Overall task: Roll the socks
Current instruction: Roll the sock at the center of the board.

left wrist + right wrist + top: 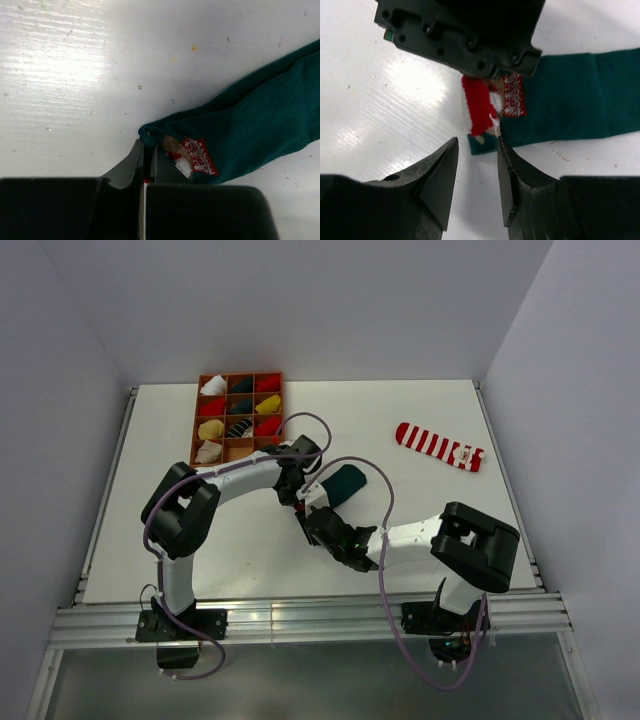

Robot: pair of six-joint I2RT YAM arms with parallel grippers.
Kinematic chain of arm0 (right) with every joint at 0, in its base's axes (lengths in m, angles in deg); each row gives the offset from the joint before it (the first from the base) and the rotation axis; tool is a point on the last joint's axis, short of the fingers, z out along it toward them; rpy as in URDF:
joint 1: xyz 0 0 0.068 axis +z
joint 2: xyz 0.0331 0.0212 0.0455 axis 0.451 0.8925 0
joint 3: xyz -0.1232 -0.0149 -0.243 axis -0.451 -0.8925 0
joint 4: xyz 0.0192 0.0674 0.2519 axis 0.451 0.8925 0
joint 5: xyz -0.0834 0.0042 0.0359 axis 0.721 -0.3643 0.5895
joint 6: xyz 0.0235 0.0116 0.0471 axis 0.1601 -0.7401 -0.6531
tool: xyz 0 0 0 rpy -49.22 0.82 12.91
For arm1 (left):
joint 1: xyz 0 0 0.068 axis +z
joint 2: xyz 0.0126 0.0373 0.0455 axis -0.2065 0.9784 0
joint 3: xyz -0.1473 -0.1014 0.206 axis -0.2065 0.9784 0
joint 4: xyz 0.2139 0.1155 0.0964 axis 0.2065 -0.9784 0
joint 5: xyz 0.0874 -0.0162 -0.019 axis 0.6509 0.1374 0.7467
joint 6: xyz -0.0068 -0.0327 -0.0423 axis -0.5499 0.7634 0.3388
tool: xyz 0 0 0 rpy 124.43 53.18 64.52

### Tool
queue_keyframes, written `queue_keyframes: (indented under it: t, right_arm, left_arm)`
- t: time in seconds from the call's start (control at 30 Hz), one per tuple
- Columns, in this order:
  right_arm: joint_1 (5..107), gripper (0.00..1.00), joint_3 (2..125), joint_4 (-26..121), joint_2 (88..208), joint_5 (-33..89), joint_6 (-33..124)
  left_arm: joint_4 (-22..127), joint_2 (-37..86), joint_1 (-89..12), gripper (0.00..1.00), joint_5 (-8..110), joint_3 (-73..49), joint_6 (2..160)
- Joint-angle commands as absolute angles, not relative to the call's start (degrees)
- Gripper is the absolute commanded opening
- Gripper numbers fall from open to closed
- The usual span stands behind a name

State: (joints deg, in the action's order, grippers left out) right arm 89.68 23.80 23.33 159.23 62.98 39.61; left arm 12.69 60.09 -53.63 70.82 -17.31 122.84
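Note:
A dark green sock lies at mid-table, its cuff end with a red-and-white figure pointing toward the arms. My left gripper is shut on the edge of that cuff. In the right wrist view the same green sock runs off to the right, with the left gripper's black body over its red figure. My right gripper stands open just short of the cuff's corner, its right fingertip touching the fabric edge. A red-and-white striped sock lies flat at the back right.
A brown divided tray at the back left holds rolled bundles in red, yellow, white and dark colours. Both arms meet over the table's middle, wrists close together. White walls enclose the table.

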Motion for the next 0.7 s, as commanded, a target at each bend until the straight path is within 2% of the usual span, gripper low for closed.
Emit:
queue_keyframes:
  t: [0.0,0.57,0.67]
  right_arm:
    - [90.4,0.45,26.4,20.4,159.0,67.0,43.1]
    - [90.4,0.43,29.8,21.8,169.2,64.9,42.6]
    - [90.4,0.41,30.3,23.2,170.3,65.2,42.1]
  left_arm:
    - [7.6,62.5,-54.6,0.01,69.4,-16.8,121.2]
    - [7.7,63.1,-54.6,0.01,68.8,-17.1,120.8]
    - [7.7,63.1,-54.6,0.0,68.6,-17.2,120.6]
